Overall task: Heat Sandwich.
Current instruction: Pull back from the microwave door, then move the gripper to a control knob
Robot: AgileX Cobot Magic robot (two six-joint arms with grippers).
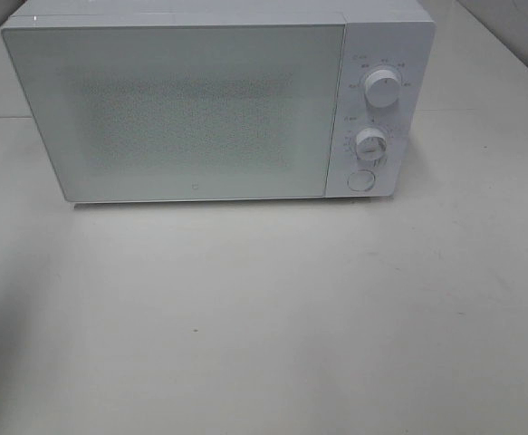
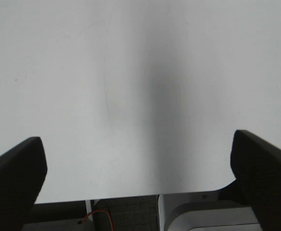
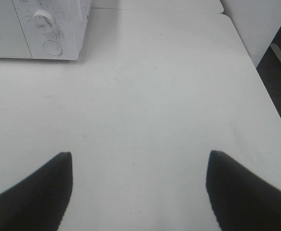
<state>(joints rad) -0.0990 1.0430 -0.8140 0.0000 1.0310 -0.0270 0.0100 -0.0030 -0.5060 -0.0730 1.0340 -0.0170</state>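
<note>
While the microwave (image 1: pixel 182 109) sits closed, left jaws spread, pointing down at table (image 1: pixel 264 317), right jaws spread likewise, empty.

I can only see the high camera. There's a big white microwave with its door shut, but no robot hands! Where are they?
Observer: The left hand is open above bare table, close to the table's edge.
Operator: And the other one?
Observer: The right hand is open too and holds nothing. It looks across the table toward the knob end of the microwave.
Operator: Is the sandwich hiding near them?
Observer: No sandwich shows in either wrist view. There is only an orange wire below the table's edge.
</note>
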